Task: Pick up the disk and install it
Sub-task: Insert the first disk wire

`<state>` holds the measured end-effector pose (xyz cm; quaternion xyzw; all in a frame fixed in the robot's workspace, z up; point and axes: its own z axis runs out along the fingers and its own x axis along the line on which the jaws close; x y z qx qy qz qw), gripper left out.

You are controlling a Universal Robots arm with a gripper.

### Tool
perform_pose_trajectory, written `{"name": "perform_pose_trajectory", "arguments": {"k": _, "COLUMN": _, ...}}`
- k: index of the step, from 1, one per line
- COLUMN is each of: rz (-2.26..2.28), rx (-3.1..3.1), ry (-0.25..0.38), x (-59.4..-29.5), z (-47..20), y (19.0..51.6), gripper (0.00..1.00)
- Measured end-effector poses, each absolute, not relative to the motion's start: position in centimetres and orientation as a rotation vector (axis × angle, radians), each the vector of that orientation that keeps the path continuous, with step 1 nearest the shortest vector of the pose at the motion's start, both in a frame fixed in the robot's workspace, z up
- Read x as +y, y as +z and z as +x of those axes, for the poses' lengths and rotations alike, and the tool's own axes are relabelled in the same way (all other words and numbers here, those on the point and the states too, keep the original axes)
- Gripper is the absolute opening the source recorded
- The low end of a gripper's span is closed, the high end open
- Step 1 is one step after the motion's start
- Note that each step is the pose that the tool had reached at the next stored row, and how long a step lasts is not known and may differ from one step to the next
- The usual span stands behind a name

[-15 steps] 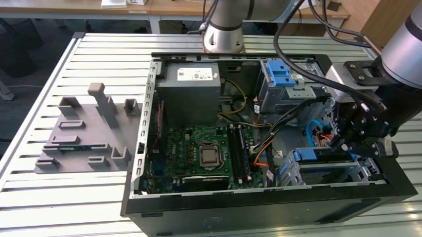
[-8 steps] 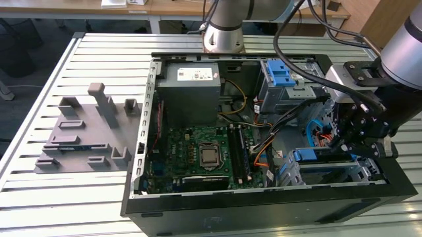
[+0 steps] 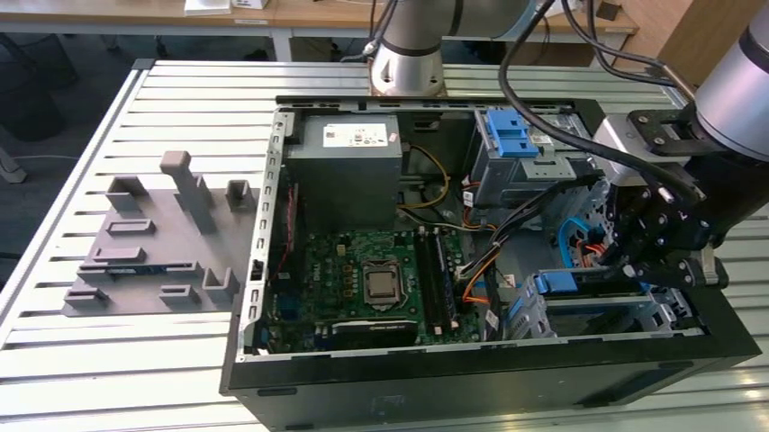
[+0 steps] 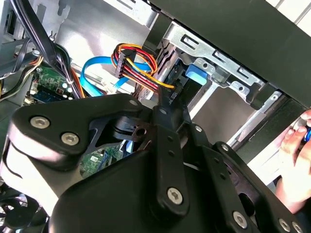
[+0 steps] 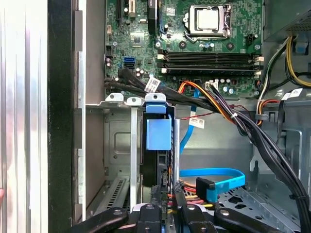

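1. My claw [image 3: 655, 261] hangs inside the open computer case [image 3: 481, 378], over the drive cage at the exterior view's right, near corner.
2. My claw is slightly open; in the second wrist view its black linkage [image 4: 160, 160] blocks the fingertips, and I cannot tell whether it has hold of anything.
3. The disk [image 5: 158, 145] sits on edge in a slot of the metal drive cage [image 5: 119, 141], its blue bracket tab [image 5: 159, 132] facing out, just beyond my claw in the first wrist view. In the exterior view the blue bracket [image 3: 577, 283] shows just beside my claw.
4. A blue data cable [image 5: 214, 177] and a bundle of coloured power wires [image 4: 138, 60] lie close to the cage.
5. The motherboard [image 3: 366, 279] lies at the case's middle, the grey power supply [image 3: 348, 166] at its far side.
6. A grey moulded fixture [image 3: 157, 243] rests on the slatted table [image 3: 72, 360], left of the case.
7. A person's fingers [image 4: 296, 165] show beside the case's edge in the second wrist view.
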<state>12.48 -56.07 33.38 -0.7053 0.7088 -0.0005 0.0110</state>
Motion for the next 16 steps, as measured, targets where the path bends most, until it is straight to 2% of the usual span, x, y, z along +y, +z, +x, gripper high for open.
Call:
{"name": "perform_pose_trajectory", "arguments": {"k": 1, "rz": -2.201, "rx": 2.211, "ry": -0.001, "x": -56.07, "z": 12.48, "y": 33.94, "gripper": 0.22}}
{"name": "perform_pose_trajectory", "arguments": {"k": 2, "rz": -2.201, "rx": 2.211, "ry": -0.001, "x": -56.07, "z": 12.48, "y": 33.96, "gripper": 0.11}}
{"name": "perform_pose_trajectory", "arguments": {"k": 16, "rz": -2.201, "rx": 2.211, "ry": -0.001, "x": -56.07, "z": 12.48, "y": 34.27, "gripper": 0.11}}
